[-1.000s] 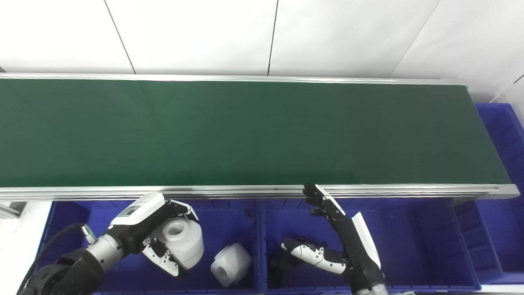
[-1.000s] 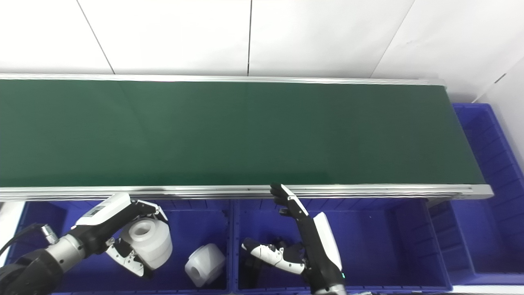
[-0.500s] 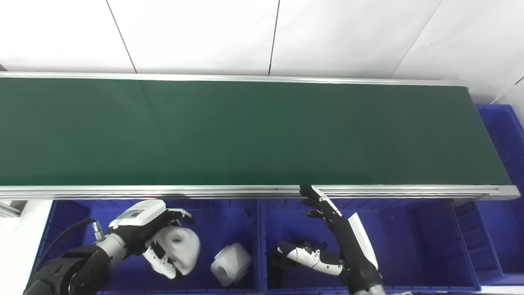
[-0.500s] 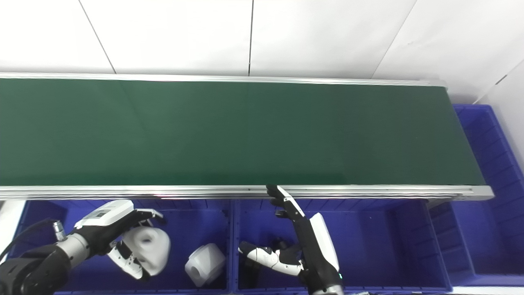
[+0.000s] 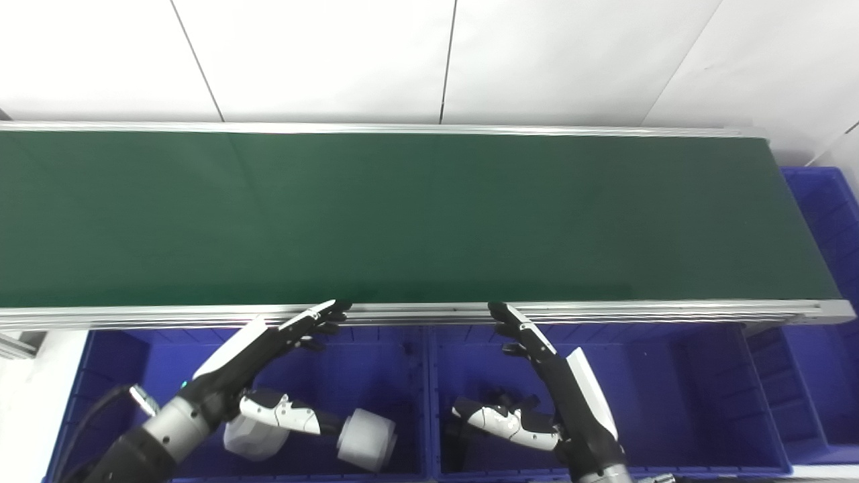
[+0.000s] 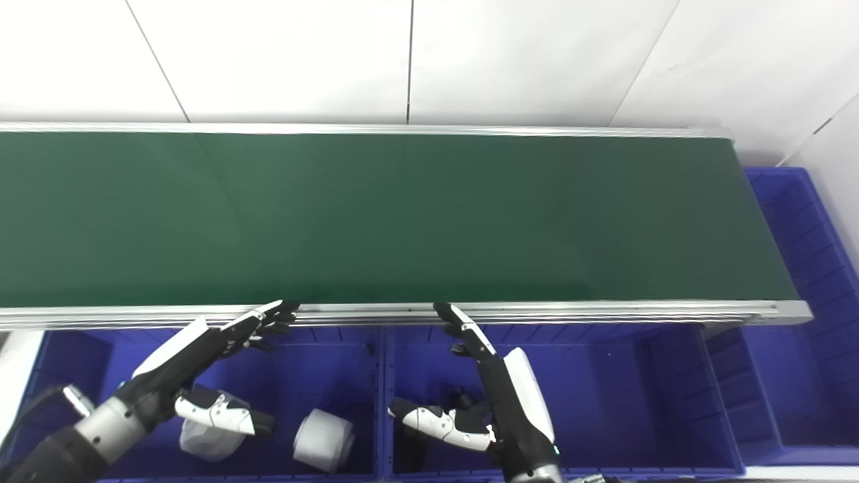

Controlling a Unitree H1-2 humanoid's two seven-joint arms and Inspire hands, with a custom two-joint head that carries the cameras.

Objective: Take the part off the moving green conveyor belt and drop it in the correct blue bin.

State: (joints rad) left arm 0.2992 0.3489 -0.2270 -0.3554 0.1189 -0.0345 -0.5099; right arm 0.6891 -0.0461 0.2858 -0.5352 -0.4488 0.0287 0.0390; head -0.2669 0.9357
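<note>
The green conveyor belt (image 5: 429, 215) carries no part in view. Two white cylindrical parts lie in the left blue bin (image 5: 376, 355): one (image 5: 254, 437) under my left thumb, one (image 5: 366, 440) to its right, on its side. My left hand (image 5: 262, 362) is open and empty above that bin, its fingers stretched toward the belt's near rail. My right hand (image 5: 557, 382) is open and empty over the middle blue bin (image 5: 671, 389), fingers pointing up at the rail.
The belt's aluminium rail (image 5: 429, 312) runs just ahead of both hands. A third blue bin (image 5: 829, 221) stands at the belt's right end. Something dark lies under my right thumb in the middle bin; I cannot tell what.
My left hand has let go of the white part, which now lies in the left bin, and has opened toward the rail. The other white part has shifted. The right hand has barely moved.
</note>
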